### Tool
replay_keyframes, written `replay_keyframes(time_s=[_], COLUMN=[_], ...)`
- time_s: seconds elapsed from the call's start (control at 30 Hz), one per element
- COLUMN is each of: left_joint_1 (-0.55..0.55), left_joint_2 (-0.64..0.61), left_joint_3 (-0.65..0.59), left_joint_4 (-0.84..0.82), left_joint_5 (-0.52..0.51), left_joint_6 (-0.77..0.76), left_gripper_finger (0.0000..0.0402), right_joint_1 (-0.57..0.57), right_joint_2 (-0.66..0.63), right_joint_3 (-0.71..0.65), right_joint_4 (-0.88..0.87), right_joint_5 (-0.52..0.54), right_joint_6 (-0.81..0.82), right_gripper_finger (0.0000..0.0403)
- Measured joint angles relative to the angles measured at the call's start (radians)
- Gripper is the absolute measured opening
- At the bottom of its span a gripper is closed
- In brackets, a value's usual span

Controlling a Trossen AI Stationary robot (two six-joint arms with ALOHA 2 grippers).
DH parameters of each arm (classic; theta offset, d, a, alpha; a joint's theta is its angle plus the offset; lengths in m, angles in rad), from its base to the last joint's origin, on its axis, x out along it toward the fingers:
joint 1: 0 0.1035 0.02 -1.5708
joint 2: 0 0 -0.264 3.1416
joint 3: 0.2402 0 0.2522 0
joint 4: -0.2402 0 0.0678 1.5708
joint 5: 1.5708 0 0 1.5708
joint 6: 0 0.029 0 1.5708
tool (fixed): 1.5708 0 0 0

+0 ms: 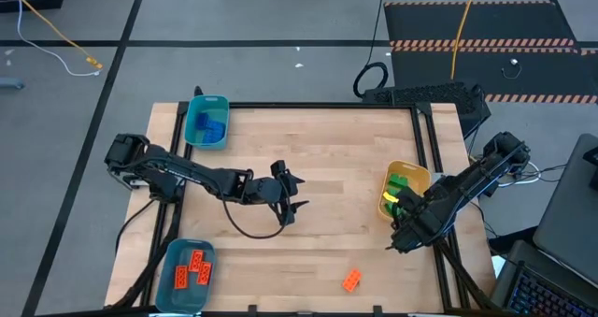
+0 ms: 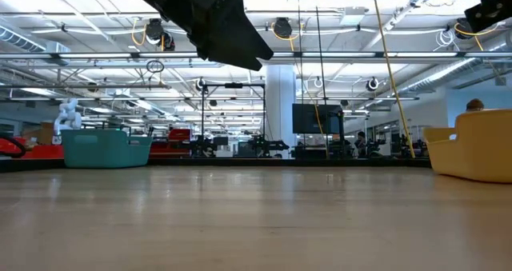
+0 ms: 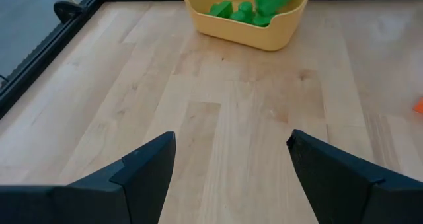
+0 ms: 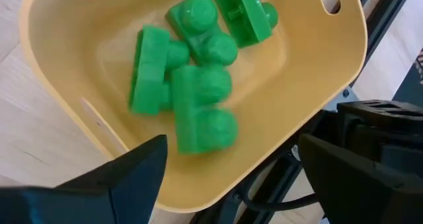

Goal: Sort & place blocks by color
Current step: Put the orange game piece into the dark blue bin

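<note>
1. Right gripper [image 4: 228, 178] poised over the yellow bin [image 4: 310, 85] at the table's right edge, fingers spread wide and holding nothing; judged a release pose, since green blocks [image 4: 195, 105] lie heaped loose just past the fingertips.
2. Left gripper [image 3: 231, 178] waiting above the bare middle of the wooden table [image 3: 218, 105], fingers parted wide, nothing between them; aimed toward the yellow bin, well apart from it.
3. Blocks sorted by colour into three places: green in the yellow bin [image 1: 407, 188], blue blocks [image 1: 207, 127] in the teal bin [image 1: 220, 103] at the far left corner, orange blocks [image 1: 191, 270] in the second teal bin [image 1: 169, 256] at the near left corner.
4. One orange block [image 1: 352, 280] lying alone on the tabletop near the front edge, between the two arms; probably the last piece to be moved, and bound for the near-left bin.
5. Blocks of glossy moulded plastic, chunky, with rounded studs on top; some green ones tipped on their sides, resting against each other.
6. Yellow bin smooth-walled with rounded corners and a handle slot cut in one end; tabletop of pale wood planks, matte, with visible grain and a dark metal frame along the edges.
</note>
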Motion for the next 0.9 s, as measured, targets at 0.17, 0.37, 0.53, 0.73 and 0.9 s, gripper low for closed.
replay_keyframes(time_s=[0.17,0.37,0.53,0.73,0.9], left_joint_1=[0.000,0.000,0.000,0.001,-0.004], left_joint_2=[0.000,0.000,0.000,0.000,0.000], left_joint_3=[0.000,0.000,0.000,0.000,0.000], left_joint_4=[0.000,0.000,0.001,0.039,0.078], left_joint_5=[0.000,-0.001,-0.004,-0.004,-0.004], left_joint_6=[0.000,0.002,0.002,0.000,-0.007], left_gripper_finger=[0.0294,0.0294,0.0294,0.0294,0.0294], right_joint_1=[0.000,0.003,0.003,0.003,0.019], right_joint_2=[0.000,-0.044,-0.115,-0.107,0.013], right_joint_3=[0.000,0.000,0.001,0.002,0.002], right_joint_4=[-0.004,0.095,0.340,0.789,1.037], right_joint_5=[0.018,0.151,0.284,0.310,0.208], right_joint_6=[-0.013,-0.054,-0.240,-0.689,-1.060], right_gripper_finger=[0.0327,0.0311,0.0309,0.0308,0.0308])
